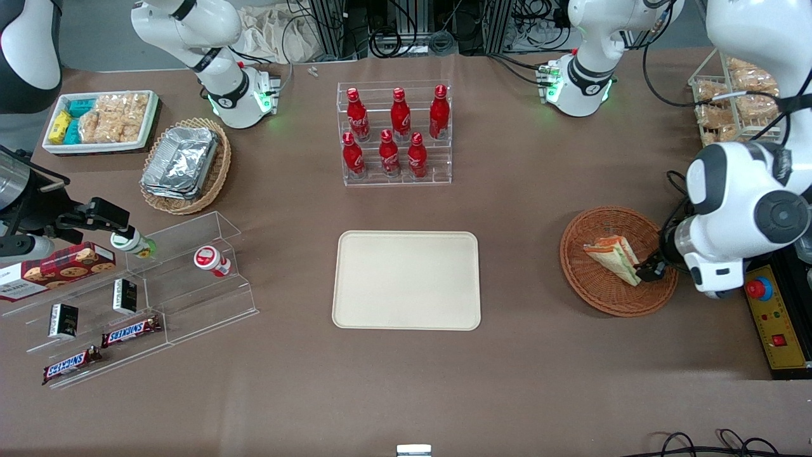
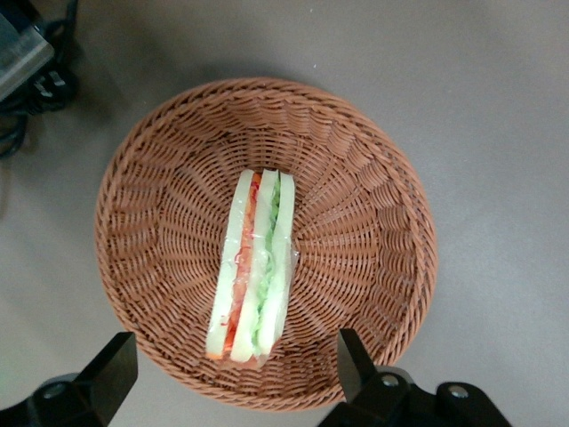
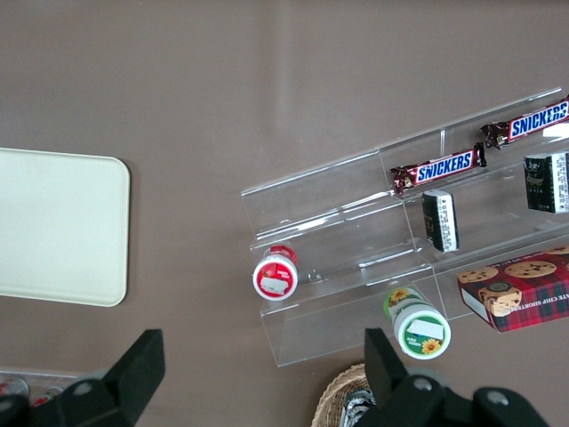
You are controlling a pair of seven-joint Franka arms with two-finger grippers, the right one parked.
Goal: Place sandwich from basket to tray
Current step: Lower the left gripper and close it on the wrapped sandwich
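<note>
Your gripper (image 2: 236, 378) hangs spread wide over one basket (image 2: 373, 231); the wrist view shows one sandwich (image 2: 253, 267) lying unheld between its fingers. One tray (image 1: 406, 280) at the basket's 9 o'clock, six bottles (image 1: 393, 133).

Woven wicker basket (image 2: 356, 240) – rough; tray (image 1: 406, 280) smooth, matt; black tool (image 2: 236, 374) open above basket's sandwich (image 2: 253, 267).

1. "SNICKERS" on two brown bars (image 1: 131, 331) (image 1: 71, 364) in the clear stepped display rack (image 1: 190, 298), near the worktop's front corner at the parked arm's end.
2. Red bottles' (image 1: 358, 116) white script unreadable.
</note>
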